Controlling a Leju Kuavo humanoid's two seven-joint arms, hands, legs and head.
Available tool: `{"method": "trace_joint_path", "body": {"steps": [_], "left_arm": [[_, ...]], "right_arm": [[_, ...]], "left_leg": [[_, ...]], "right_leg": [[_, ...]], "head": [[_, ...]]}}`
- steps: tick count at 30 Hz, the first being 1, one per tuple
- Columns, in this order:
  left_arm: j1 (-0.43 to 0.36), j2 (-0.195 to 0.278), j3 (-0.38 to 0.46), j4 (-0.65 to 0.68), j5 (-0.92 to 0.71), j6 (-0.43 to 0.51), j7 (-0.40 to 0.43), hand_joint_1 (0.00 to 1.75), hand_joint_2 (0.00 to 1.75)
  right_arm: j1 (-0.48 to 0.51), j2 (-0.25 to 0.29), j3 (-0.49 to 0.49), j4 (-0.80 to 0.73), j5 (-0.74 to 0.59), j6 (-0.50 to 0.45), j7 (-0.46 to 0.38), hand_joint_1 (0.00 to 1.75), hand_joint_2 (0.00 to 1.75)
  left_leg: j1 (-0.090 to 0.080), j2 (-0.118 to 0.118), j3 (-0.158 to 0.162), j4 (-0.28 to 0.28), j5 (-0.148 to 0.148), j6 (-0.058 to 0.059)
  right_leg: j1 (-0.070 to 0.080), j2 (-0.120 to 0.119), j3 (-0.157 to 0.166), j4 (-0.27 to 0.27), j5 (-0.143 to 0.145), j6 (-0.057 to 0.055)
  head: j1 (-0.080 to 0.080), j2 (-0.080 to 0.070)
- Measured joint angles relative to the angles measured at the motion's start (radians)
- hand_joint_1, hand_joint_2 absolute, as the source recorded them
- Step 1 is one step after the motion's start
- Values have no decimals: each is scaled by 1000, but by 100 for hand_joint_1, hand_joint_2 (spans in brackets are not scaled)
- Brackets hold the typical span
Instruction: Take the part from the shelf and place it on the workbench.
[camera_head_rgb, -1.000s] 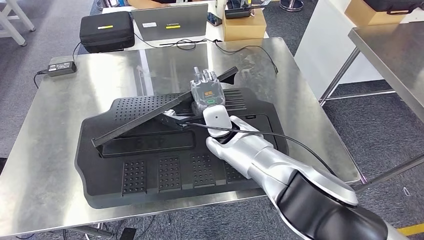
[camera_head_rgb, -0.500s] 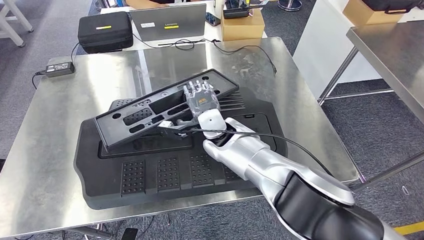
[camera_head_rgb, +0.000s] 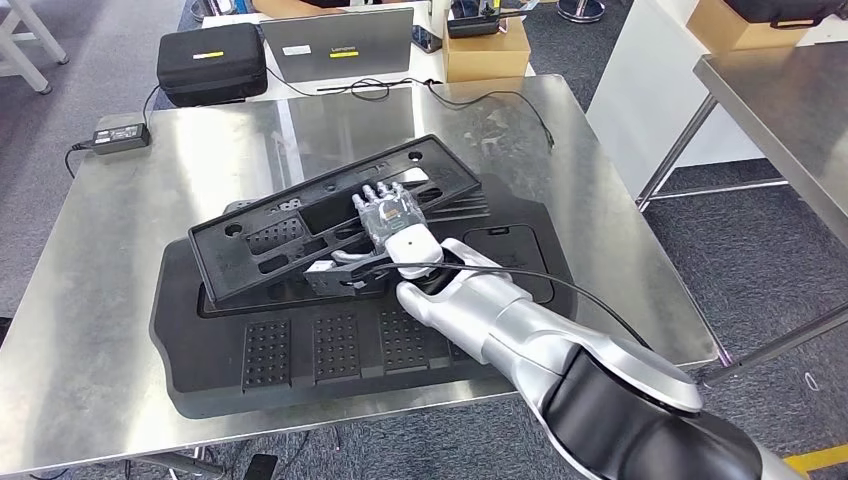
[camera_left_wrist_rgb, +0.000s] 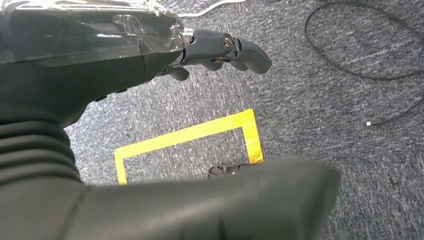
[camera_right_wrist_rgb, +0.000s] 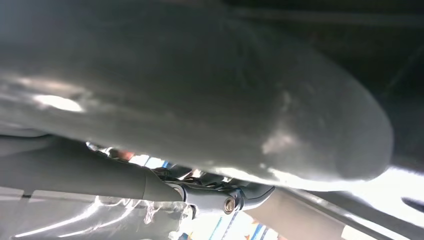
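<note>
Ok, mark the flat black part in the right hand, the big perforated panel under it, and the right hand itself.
Flat black part (camera_head_rgb: 262, 232), head view: on its slotted face, toward its left end.
Perforated panel (camera_head_rgb: 340, 348), head view: on a near dotted patch.
Right hand (camera_head_rgb: 393, 214), head view: on the back of the hand, which grips the part.

Workbench (camera_head_rgb: 90, 300): steel-topped table, bare metal reflective. Directly on it: one large black moulded panel (camera_head_rgb: 300, 360), perforated in patches, lying flat beneath the right hand (camera_head_rgb: 390, 222) and spreading to both sides of it. One grey power adapter (camera_head_rgb: 118, 132), on the far corner well to the hand's left, its cable (camera_head_rgb: 72, 148) running off the table edge. One thin black cord (camera_head_rgb: 500, 97), on the surface beyond the hand, curving toward the far right corner.
</note>
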Motion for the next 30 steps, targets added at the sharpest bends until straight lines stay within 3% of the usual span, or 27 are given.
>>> {"method": "trace_joint_path", "body": {"steps": [7, 13, 16, 22, 27, 30], "left_arm": [[2, 0, 0, 0, 8, -10, -4, 0, 0], [17, 0, 0, 0, 20, -14, -23, 0, 0], [34, 0, 0, 0, 36, -12, -45, 0, 0], [59, 0, 0, 0, 47, -10, -60, 0, 0], [79, 1, 0, 1, 63, -6, -71, 0, 0], [88, 1, 1, 1, 70, -1, -78, 0, 0]], "right_arm": [[-15, -13, -24, -29, -107, 34, -45, 0, 0], [28, -98, -75, -199, -292, -10, -50, 0, 0], [106, -175, -117, -354, -369, -83, -32, 0, 0], [227, -300, -202, -616, -422, -135, -23, 0, 0], [399, -394, -309, -848, -525, -289, -109, 0, 0], [532, -436, -388, -984, -618, -373, -229, 0, 0]], "left_leg": [[0, 0, 0, 0, 0, 0], [0, 0, 2, 0, 0, 0], [-1, -1, 3, 0, -1, 0], [-1, 1, 4, 0, -2, 0], [-1, 0, 6, 0, -3, 1], [-1, 1, 7, -1, -5, 0]], "right_leg": [[0, 0, 0, 0, 0, 0], [0, 0, 1, 0, 0, 0], [0, -1, 3, -1, -1, 0], [-1, 0, 3, -2, -1, 0], [0, -1, 5, -2, -2, 0], [0, -1, 6, -2, -3, 0]], "head": [[1, 0], [4, 0], [7, 0], [11, 0], [11, 0], [13, 0]]}}
